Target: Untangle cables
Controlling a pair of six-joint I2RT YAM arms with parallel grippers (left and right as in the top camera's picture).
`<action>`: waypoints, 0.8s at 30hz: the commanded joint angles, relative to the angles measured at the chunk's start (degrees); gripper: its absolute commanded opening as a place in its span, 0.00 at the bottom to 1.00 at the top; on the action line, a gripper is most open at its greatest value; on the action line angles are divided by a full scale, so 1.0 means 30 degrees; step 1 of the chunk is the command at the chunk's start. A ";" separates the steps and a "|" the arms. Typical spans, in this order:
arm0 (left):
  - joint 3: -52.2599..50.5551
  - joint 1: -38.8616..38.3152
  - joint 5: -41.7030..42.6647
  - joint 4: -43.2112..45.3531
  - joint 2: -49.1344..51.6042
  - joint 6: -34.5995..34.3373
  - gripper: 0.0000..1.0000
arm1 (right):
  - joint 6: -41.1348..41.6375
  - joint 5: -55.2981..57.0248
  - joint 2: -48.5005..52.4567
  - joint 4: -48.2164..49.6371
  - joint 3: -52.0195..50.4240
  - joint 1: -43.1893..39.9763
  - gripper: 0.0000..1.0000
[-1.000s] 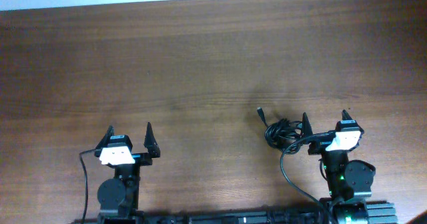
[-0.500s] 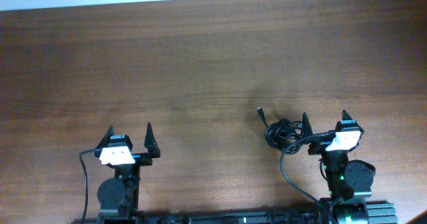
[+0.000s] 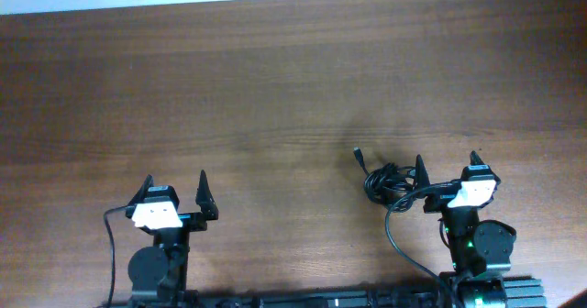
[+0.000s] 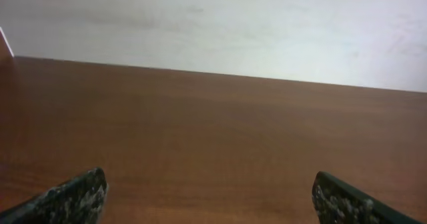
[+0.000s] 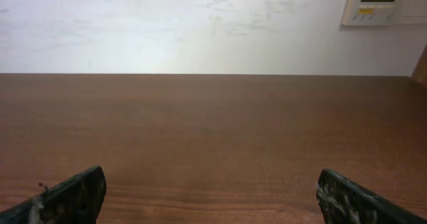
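The cables (image 3: 385, 180) are a small black bunch of loops on the wooden table (image 3: 275, 88) at the near right, with one plug end (image 3: 358, 153) sticking out toward the far left. My right gripper (image 3: 448, 168) is open just right of the bunch, its left finger (image 3: 420, 172) at the bunch's edge. My left gripper (image 3: 175, 188) is open and empty at the near left, far from the cables. Neither wrist view shows the cables; the left wrist view shows only open fingertips (image 4: 73, 194) over bare wood, and so does the right wrist view (image 5: 67, 194).
A pale wall (image 5: 200, 24) rises behind the table's far edge, with a white thermostat panel (image 5: 387, 3) at the upper right. The arm bases and a black rail (image 3: 303, 299) sit along the near edge.
My left gripper has shifted slightly toward the near-left. The right gripper and the cables have not moved.
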 commanded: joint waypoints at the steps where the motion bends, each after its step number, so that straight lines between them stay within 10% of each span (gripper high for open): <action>1: 0.1056 0.0124 -0.0007 -0.0474 -0.0058 0.0401 0.99 | 0.0015 0.0240 -0.0197 -0.0138 -0.0095 -0.0138 0.99; 24: 0.7147 0.0117 0.0954 -0.3599 0.7504 0.2127 0.99 | 0.0015 0.0233 -0.0197 -0.0138 -0.0095 -0.0138 0.99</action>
